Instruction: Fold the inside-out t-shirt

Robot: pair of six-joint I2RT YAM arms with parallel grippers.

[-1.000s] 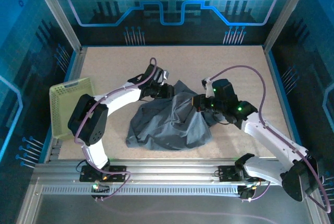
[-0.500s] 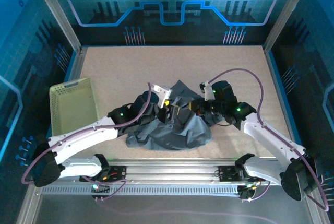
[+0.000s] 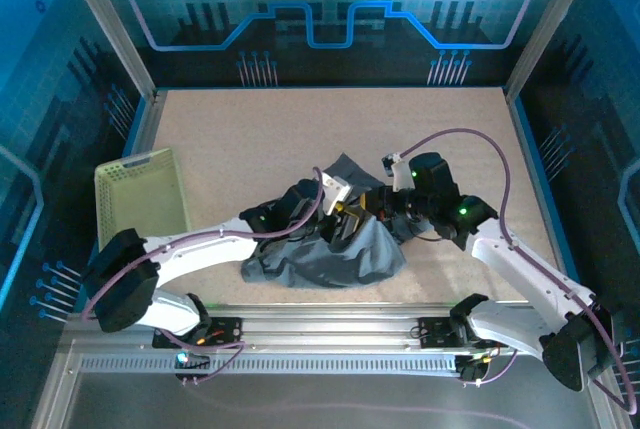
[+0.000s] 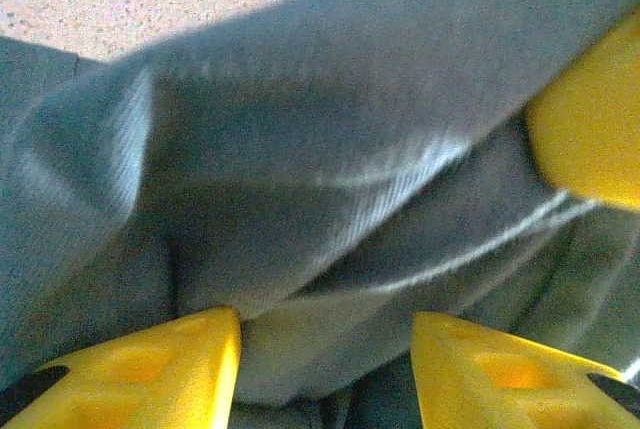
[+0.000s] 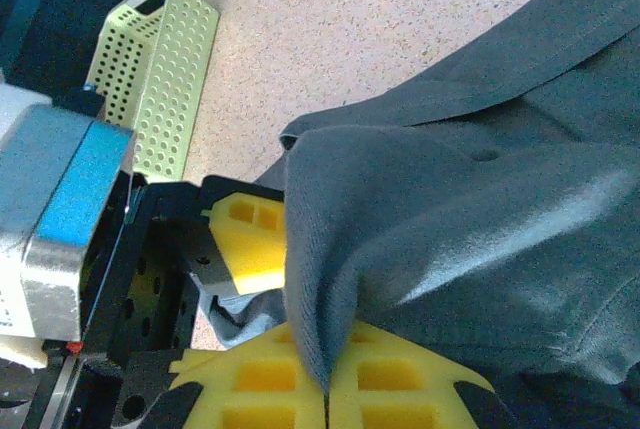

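Clamped together, your right gripper (image 5: 326, 386) pinches a raised ridge of the inside-out t-shirt (image 3: 330, 254), which lies crumpled mid-table, toward the near edge. Your left gripper (image 4: 325, 321) stands parted just left of that pinch, fabric directly ahead between its fingers.

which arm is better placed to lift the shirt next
Probably right: the right claw is shut on a fold of the dark slate-grey fabric t-shirt; the left claw sits open around cloth.
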